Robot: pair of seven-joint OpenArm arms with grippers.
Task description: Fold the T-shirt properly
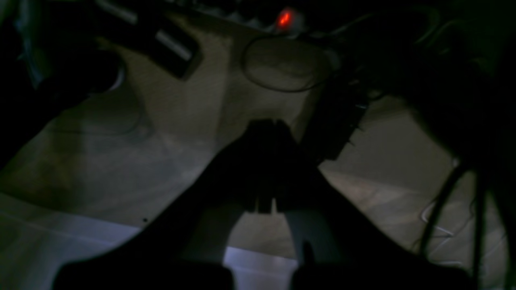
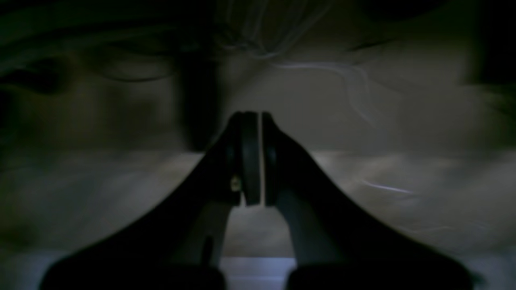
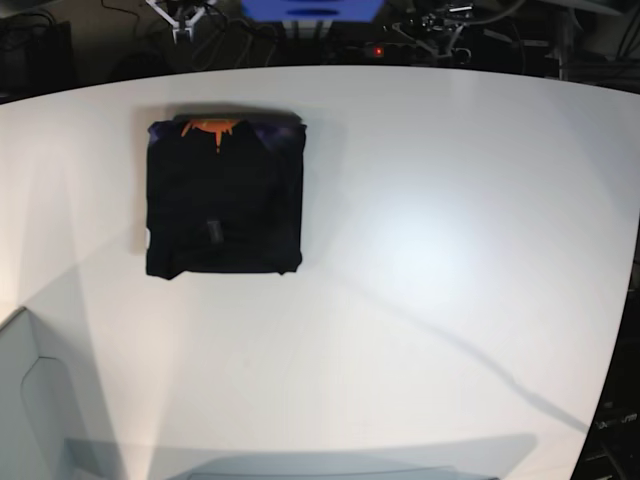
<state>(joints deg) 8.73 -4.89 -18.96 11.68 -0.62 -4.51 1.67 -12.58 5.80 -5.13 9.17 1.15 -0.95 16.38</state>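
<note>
T-shirt (image 3: 225, 198) lies folded square on my desk (image 3: 450, 250); left gripper (image 1: 266, 129) and right gripper (image 2: 253, 121) closed empty, parked clear since folding looks complete.

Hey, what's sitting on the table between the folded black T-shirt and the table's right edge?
Nothing. In the base view, the stretch from the T-shirt to the right edge of the white table is bare, crossed only by shadows.
</note>
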